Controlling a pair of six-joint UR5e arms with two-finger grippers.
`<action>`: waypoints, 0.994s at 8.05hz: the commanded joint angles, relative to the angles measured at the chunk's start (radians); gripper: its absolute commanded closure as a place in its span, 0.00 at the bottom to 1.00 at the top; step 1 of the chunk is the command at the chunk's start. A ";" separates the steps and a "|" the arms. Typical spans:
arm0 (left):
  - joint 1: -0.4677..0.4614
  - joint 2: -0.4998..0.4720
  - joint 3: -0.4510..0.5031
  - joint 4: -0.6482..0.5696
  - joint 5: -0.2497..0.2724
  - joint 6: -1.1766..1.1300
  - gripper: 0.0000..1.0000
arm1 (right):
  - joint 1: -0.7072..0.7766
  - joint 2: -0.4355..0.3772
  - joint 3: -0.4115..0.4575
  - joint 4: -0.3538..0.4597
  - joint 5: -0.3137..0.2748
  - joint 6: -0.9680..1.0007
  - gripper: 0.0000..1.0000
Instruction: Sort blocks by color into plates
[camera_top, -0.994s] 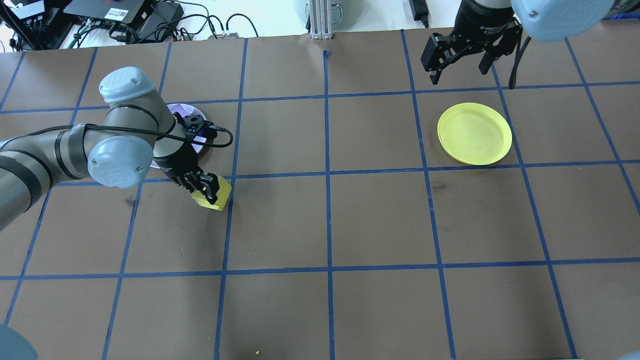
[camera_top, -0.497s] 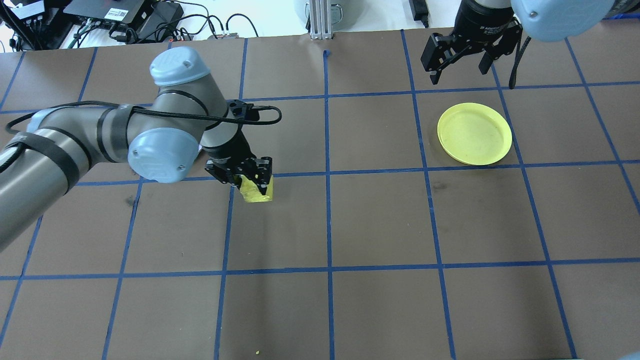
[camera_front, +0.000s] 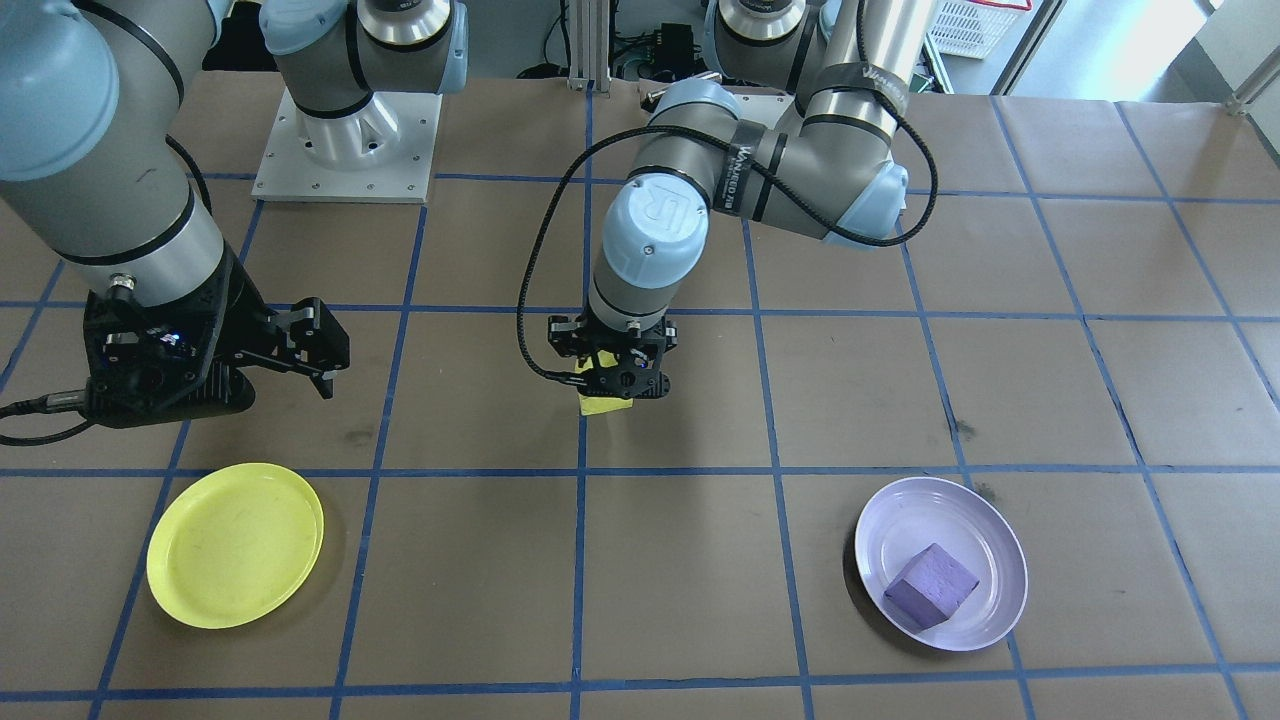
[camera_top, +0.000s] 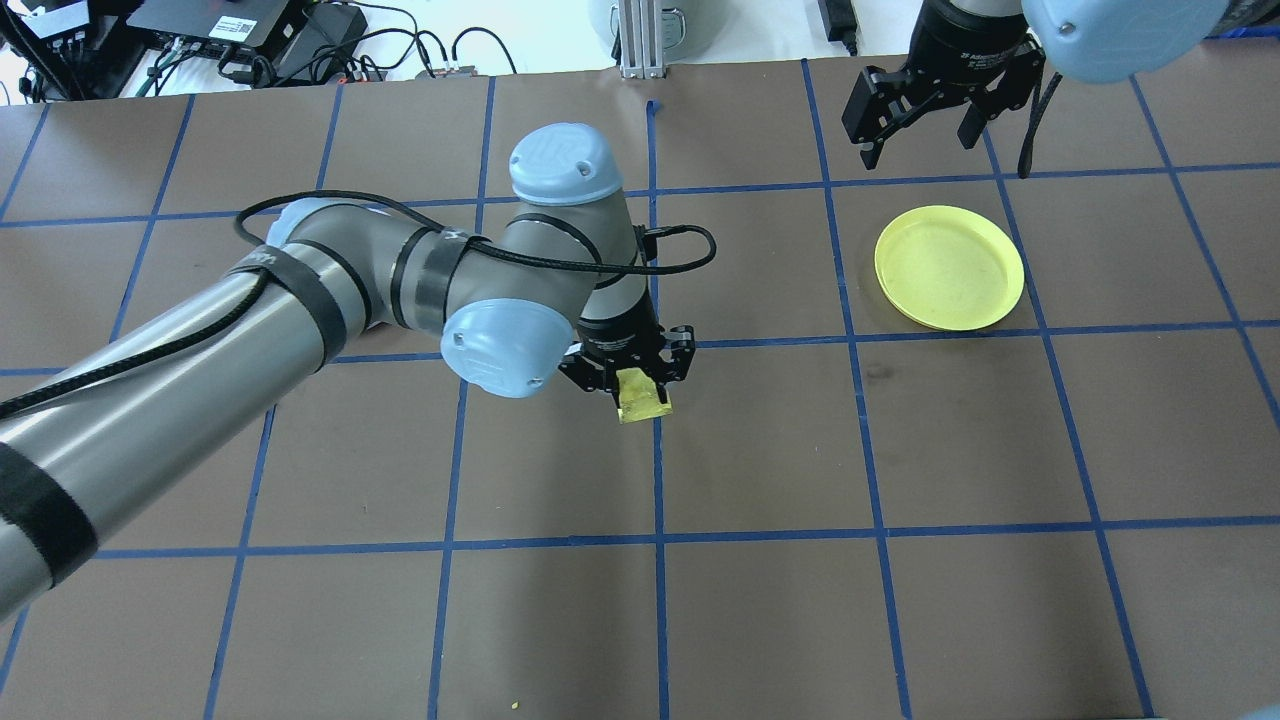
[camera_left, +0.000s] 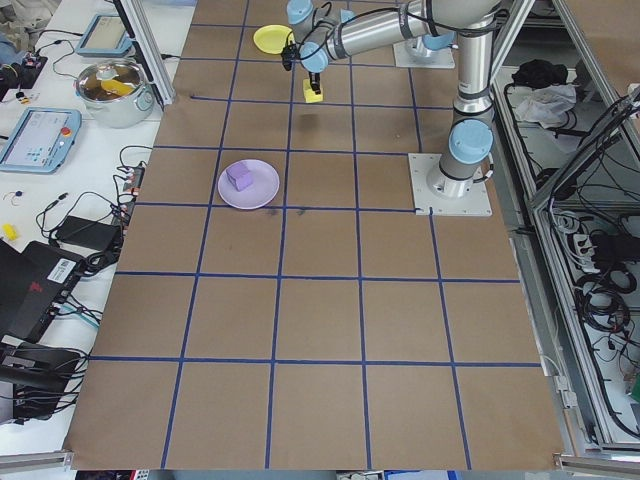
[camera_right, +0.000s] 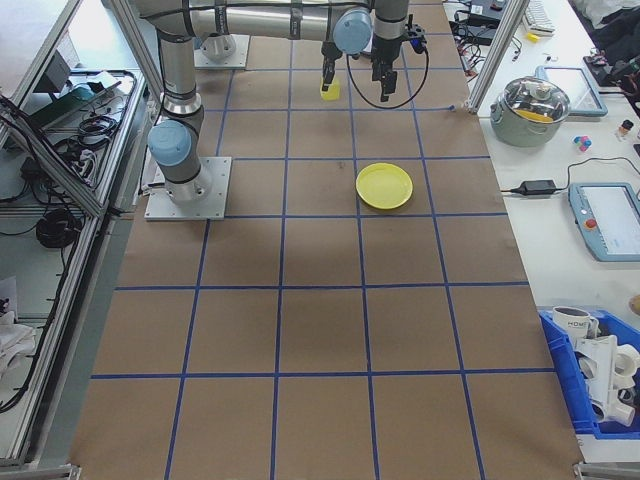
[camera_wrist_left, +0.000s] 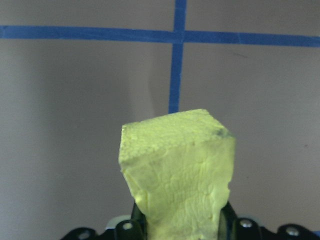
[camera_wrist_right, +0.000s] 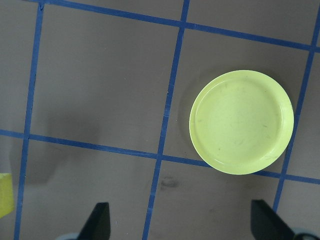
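The left gripper (camera_top: 630, 375) is clamped on the yellow block (camera_top: 643, 397) above mid-table, far from the yellow plate (camera_top: 949, 267) under the spread right gripper (camera_top: 918, 125); the shallow pinch on crumbly foam risks 1 slip in transit.

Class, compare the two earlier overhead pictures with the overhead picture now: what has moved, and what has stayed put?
The left gripper, shut on the yellow block throughout, carried it rightward across the table toward the yellow plate, uncovering nothing new in this view. The plate and the open right gripper stayed where they were.
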 joint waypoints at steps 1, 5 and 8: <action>-0.060 -0.052 0.061 0.021 -0.013 -0.094 1.00 | -0.002 0.000 0.000 -0.001 0.000 -0.002 0.00; -0.086 -0.086 0.057 0.053 -0.032 -0.103 1.00 | -0.025 -0.003 0.015 0.000 -0.003 -0.008 0.00; -0.129 -0.106 0.054 0.061 -0.027 0.006 1.00 | -0.026 -0.006 0.023 0.003 -0.036 -0.005 0.00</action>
